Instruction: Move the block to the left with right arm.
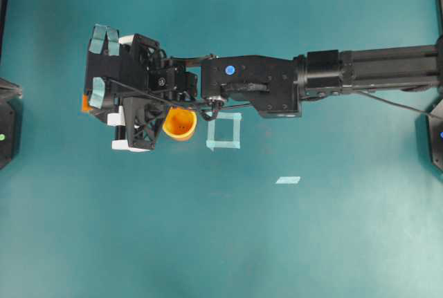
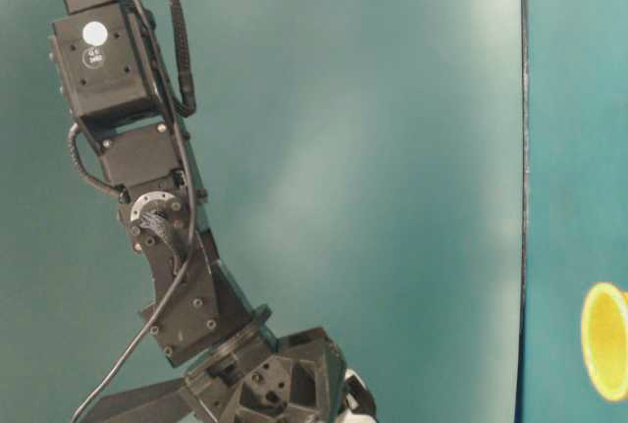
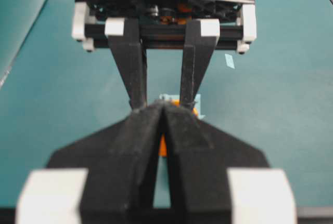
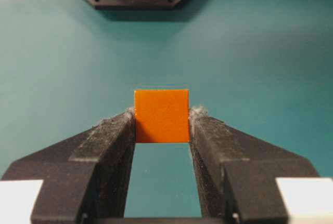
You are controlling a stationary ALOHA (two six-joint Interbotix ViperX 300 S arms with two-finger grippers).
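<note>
Between my right arm's fingers (image 4: pixel 162 125) the block (image 4: pixel 162 116) is sitting pinched — left fingers (image 3: pixel 163 110) are pressing together.

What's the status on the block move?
Right tool shut on the block, far left of the table. Left tool shut, parked. Cup sits just right of the tool; nothing blocking.

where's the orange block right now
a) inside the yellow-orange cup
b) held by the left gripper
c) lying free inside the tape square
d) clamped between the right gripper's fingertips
d: in the right wrist view the block sits squeezed between the two fingers of the right gripper, touching both pads.
</note>
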